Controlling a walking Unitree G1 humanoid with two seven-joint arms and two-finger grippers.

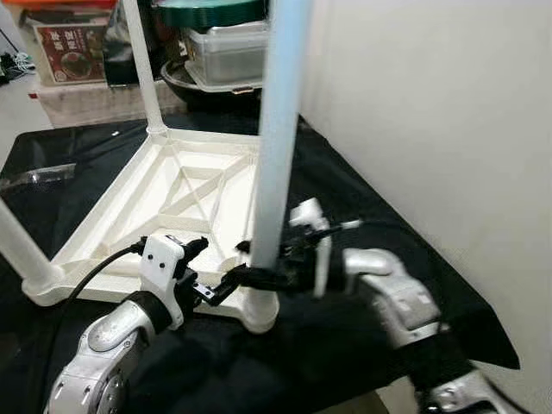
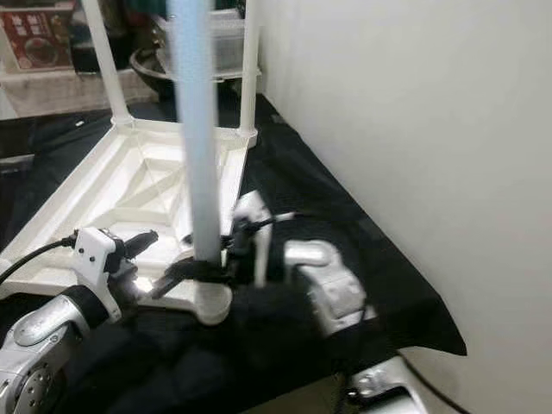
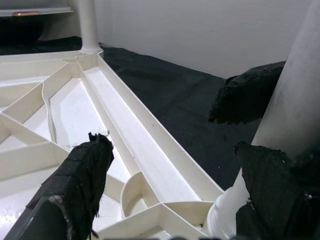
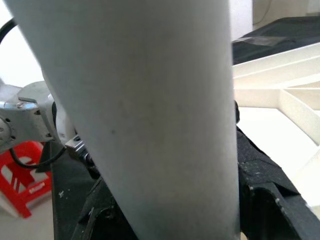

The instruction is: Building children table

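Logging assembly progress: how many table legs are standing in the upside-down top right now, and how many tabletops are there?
Long white plastic table legs standing in corner sockets: 4
White ribbed plastic tabletop, upside down: 1
Total: 5

Both silver arms are reaching forward and inward, elbows bent. The right tool [image 1: 259, 278] is clamping its black fingers around the white leg [image 1: 278, 147] low down. The left tool [image 1: 216, 289] is sitting just beside it, fingers [image 3: 80, 180] spread apart, gripping nothing.
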